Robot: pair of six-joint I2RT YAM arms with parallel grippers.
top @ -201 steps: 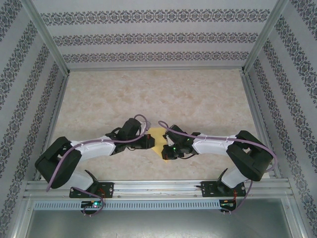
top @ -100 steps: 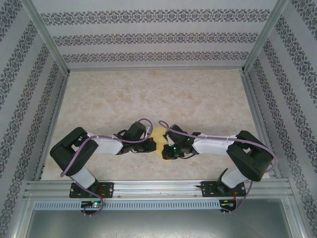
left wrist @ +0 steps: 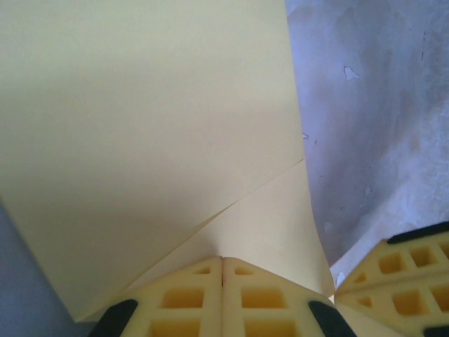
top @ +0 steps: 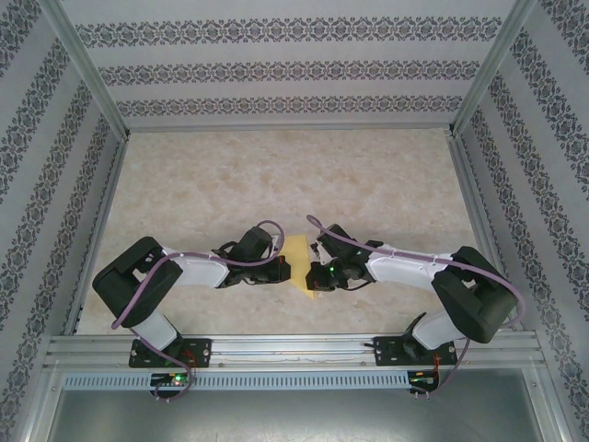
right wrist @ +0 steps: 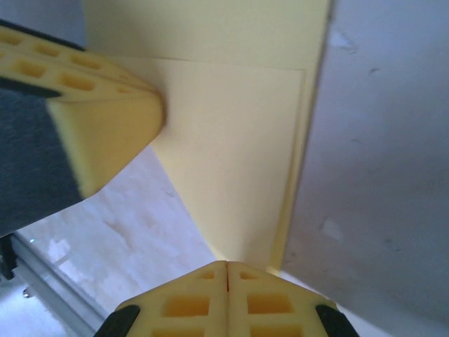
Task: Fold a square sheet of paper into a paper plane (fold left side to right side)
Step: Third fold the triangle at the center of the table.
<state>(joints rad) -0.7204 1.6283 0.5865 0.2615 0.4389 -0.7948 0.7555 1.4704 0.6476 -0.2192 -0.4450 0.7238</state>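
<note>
Little of the square sheet of paper (top: 296, 253) reaches me.
From above I get yellow slivers between the wrists; the wrist cameras crop it at the top, and the left gripper (left wrist: 223, 261) and right gripper (right wrist: 226, 265) at the bottom.

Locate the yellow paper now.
Top view: the paper is at the near middle of the table, between the left gripper and the right gripper, each with jaws shut on it.

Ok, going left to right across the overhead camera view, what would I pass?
Black-and-white left robot arm → thin pale-yellow sheet of paper → black-and-white right robot arm.
</note>
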